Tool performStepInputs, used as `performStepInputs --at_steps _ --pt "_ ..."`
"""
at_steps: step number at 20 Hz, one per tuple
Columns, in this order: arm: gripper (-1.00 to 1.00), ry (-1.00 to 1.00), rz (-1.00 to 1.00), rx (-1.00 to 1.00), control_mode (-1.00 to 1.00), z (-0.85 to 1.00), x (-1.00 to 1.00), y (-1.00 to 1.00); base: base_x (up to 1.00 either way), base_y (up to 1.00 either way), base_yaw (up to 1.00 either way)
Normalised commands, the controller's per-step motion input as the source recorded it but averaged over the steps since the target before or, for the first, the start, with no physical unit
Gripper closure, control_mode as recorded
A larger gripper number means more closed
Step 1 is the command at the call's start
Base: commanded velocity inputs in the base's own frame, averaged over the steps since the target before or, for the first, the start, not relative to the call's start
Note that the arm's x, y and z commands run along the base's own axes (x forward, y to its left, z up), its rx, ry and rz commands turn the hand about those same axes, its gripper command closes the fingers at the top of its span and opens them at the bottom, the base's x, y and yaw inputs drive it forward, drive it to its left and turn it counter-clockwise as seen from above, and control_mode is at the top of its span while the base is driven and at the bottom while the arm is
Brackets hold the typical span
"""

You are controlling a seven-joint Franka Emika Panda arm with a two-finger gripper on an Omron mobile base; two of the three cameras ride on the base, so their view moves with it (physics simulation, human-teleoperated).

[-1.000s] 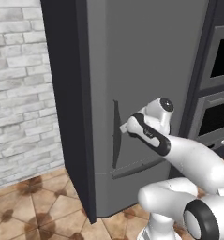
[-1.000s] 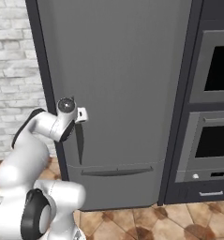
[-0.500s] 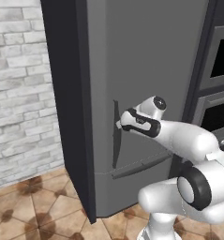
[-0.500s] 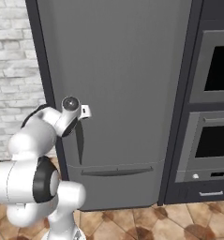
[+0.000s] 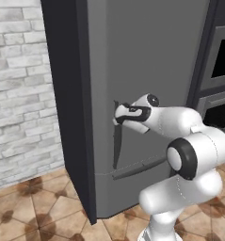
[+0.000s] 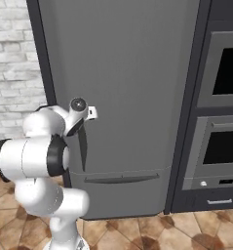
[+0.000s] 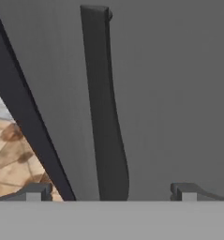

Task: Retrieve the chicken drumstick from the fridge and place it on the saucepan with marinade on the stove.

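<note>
The tall grey fridge (image 5: 147, 56) (image 6: 123, 73) stands with its door shut, and its long thin dark handle (image 5: 116, 141) (image 6: 82, 149) runs down the door's left edge. My gripper (image 5: 117, 113) (image 6: 91, 113) is at the top part of that handle. In the hand view the handle (image 7: 104, 117) lies between my two spread fingertips, and the gripper (image 7: 109, 191) is open and holds nothing. The chicken drumstick is hidden behind the shut door. The saucepan and the stove are out of view.
A dark wall oven (image 6: 220, 73) with glass windows stands right of the fridge, a second oven (image 6: 215, 151) below it. A white brick wall (image 5: 20, 94) is to the fridge's left. A lower drawer handle (image 6: 120, 178) crosses the fridge. Brown floor tiles (image 5: 38, 207) lie in front.
My hand has moved a little left and up, closer to the fridge handle, and my arm's elbow has swung nearer the fridge. The fingers stay spread and the door stays shut.
</note>
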Motion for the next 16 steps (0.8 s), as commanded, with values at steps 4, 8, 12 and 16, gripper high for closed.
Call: performStepInputs --at_steps 4,8,12,16 --pt "-1.00 0.00 0.00 0.00 -1.00 -0.26 0.44 0.10 0.00 0.00 0.00" --pt "-1.00 0.00 0.00 0.00 -1.00 -0.27 0.44 0.15 0.00 0.00 0.00" --pt "-1.00 0.00 0.00 0.00 -1.00 -0.29 0.44 0.16 0.00 0.00 0.00" --pt "-1.00 0.00 0.00 0.00 -1.00 -0.29 0.46 0.13 0.00 0.00 0.00"
